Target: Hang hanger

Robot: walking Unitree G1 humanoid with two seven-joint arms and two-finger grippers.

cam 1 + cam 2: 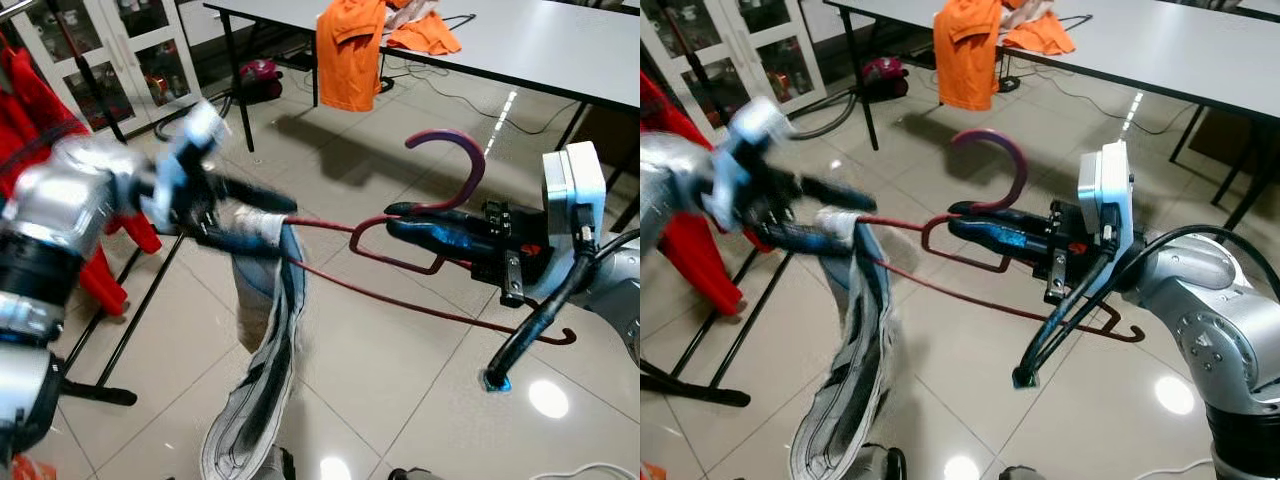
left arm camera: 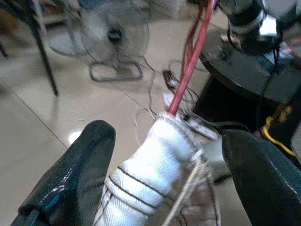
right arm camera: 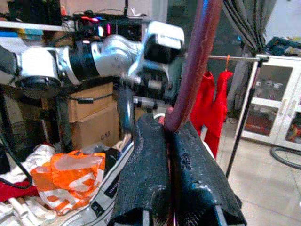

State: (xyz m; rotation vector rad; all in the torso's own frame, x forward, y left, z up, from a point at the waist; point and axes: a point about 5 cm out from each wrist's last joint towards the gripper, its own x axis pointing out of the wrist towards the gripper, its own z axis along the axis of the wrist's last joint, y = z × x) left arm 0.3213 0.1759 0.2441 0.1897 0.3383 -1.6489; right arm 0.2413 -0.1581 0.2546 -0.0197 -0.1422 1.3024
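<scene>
we hold a dark red hanger (image 1: 420, 262) out over the tiled floor (image 1: 400, 360), in mid-air between our two arms. our right gripper (image 1: 398, 222) is clamped on it just below the curved hook (image 1: 455, 150), and in the right wrist view the two black fingers (image 3: 143, 174) are pressed together around the hanger's neck (image 3: 193, 70). the hook stands up and curls toward our left; the far end of the hanger's lower bar reaches past our right wrist.

a white garment (image 1: 262, 350) with dark stripes is draped over the hanger's left end and hangs down toward the floor. our left gripper (image 1: 262, 218) is at that end, blurred in the head views. in the left wrist view its fingers (image 2: 75, 174) are spread wide on either side of the white cloth (image 2: 155, 165), with the red wire of the hanger rising out of the cloth's top; we cannot tell whether either finger touches the cloth.

at our left stands a black rack (image 1: 110, 330) with red clothes (image 1: 30, 110) hanging on it. farther off is a grey table (image 1: 520, 40) with orange clothes (image 1: 352, 45) draped over its near edge, and behind the rack a white glass-door cabinet (image 1: 110, 50).
</scene>
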